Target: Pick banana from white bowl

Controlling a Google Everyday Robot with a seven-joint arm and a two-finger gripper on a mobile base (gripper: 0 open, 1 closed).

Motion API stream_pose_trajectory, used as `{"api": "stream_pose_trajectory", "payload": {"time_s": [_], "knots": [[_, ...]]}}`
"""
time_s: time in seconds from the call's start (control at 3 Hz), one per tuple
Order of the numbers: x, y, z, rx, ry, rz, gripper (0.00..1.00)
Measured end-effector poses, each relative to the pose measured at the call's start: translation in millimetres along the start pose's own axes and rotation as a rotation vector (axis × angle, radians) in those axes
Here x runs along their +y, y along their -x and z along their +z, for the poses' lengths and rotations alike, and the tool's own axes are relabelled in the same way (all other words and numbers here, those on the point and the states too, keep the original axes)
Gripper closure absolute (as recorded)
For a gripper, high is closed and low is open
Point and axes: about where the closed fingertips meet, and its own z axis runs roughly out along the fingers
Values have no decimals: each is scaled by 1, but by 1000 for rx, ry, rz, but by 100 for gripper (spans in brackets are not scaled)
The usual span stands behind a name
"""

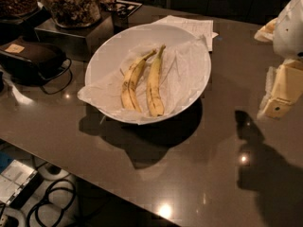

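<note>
The white bowl (106,56) stands on the dark table, lined with crinkled white paper. Two bananas lie side by side in it. The banana (154,86) is the right one, straighter, with thin brown streaks and its stem pointing to the back. The more curved, dark-speckled banana (131,84) lies just to its left. My gripper (280,92), cream and white, hangs at the right edge of the view. It is above the table, well to the right of the bowl, and holds nothing that I can see.
Glass jars of snacks (71,4) on a metal stand are at the back left. A black device with a wire stand (33,58) sits left of the bowl. Papers (191,25) lie behind the bowl. The table's front edge runs diagonally, with cables (52,197) on the floor below.
</note>
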Motion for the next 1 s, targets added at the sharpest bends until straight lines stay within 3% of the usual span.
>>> {"api": "stream_pose_trajectory", "payload": {"time_s": [0.67, 1.0], "knots": [[5, 10, -1, 0, 10, -24, 0], [18, 31, -7, 27, 13, -88, 0]]}}
